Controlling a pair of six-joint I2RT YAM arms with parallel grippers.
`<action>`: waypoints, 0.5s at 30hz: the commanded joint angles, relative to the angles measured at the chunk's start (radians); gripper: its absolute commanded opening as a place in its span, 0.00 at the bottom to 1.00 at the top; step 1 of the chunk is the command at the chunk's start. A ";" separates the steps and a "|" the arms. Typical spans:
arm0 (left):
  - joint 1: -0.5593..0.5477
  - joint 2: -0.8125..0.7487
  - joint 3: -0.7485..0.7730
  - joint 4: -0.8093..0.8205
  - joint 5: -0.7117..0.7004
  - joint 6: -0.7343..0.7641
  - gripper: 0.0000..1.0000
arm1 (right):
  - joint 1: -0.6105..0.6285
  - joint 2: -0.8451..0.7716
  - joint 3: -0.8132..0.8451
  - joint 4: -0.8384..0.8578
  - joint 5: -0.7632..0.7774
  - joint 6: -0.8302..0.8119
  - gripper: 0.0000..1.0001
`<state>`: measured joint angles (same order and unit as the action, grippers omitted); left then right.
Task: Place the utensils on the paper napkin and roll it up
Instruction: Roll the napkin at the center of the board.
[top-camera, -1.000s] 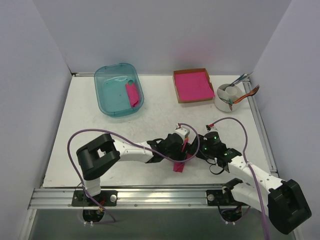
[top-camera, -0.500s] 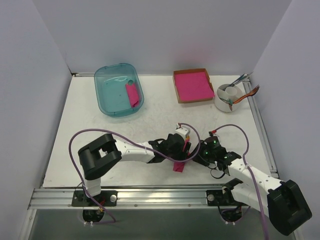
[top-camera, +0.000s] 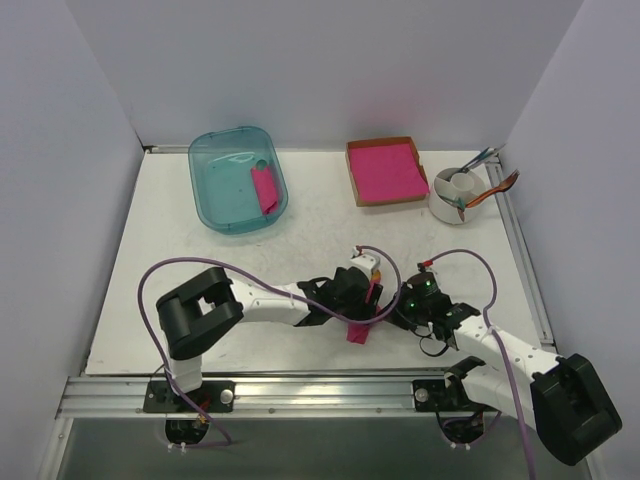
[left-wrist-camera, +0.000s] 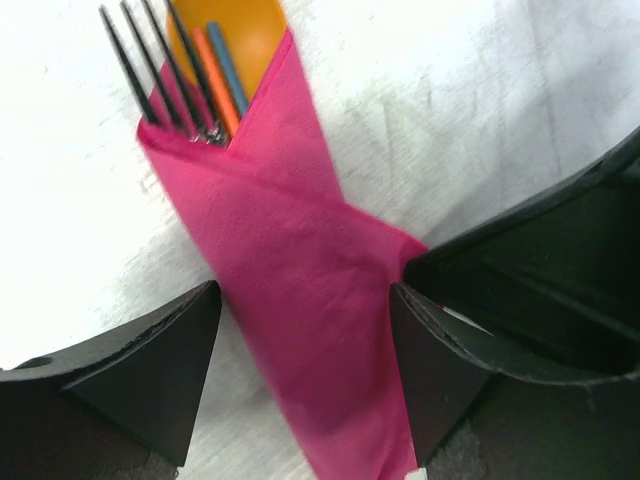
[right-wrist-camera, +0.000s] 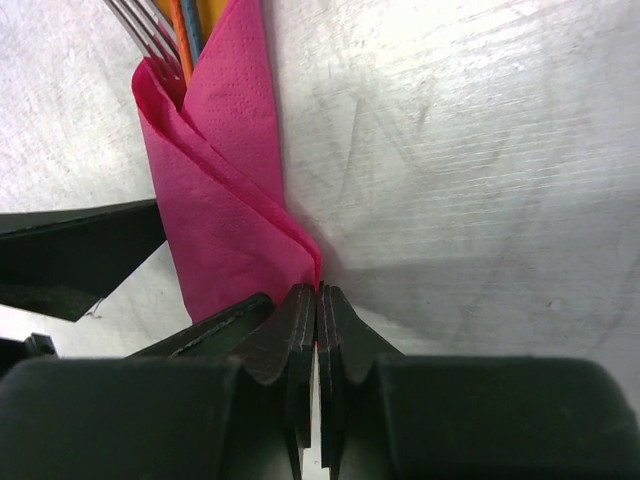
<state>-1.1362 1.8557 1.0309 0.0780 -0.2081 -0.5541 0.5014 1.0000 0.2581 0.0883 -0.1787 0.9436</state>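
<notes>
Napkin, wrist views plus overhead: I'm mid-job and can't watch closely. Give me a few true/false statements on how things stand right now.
1. The paper napkin is wrapped around the fork and spoon, whose tops poke out. True.
2. The left gripper is clamped shut on the napkin. False: its jaws are open and straddle it.
3. The right gripper is shut at the napkin's folded corner. True.
4. The teal bin holds nothing. False: a pink bundle lies in it.

Fork (left-wrist-camera: 160, 70), spoon (left-wrist-camera: 245, 30) inside napkin (left-wrist-camera: 300, 300); left pincer (left-wrist-camera: 305, 345) astride, right pincer (right-wrist-camera: 317, 300) touching edge.
</notes>
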 joint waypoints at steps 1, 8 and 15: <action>-0.002 -0.064 -0.038 -0.122 -0.013 -0.015 0.78 | -0.006 0.005 0.035 -0.033 0.062 -0.017 0.00; -0.008 -0.225 -0.138 -0.141 -0.034 -0.026 0.77 | -0.015 0.025 0.047 -0.033 0.097 -0.042 0.00; -0.056 -0.332 -0.235 -0.057 -0.034 -0.029 0.66 | -0.018 0.043 0.049 -0.021 0.099 -0.051 0.00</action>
<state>-1.1679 1.5738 0.8181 -0.0387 -0.2317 -0.5732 0.4900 1.0306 0.2737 0.0814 -0.1226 0.9123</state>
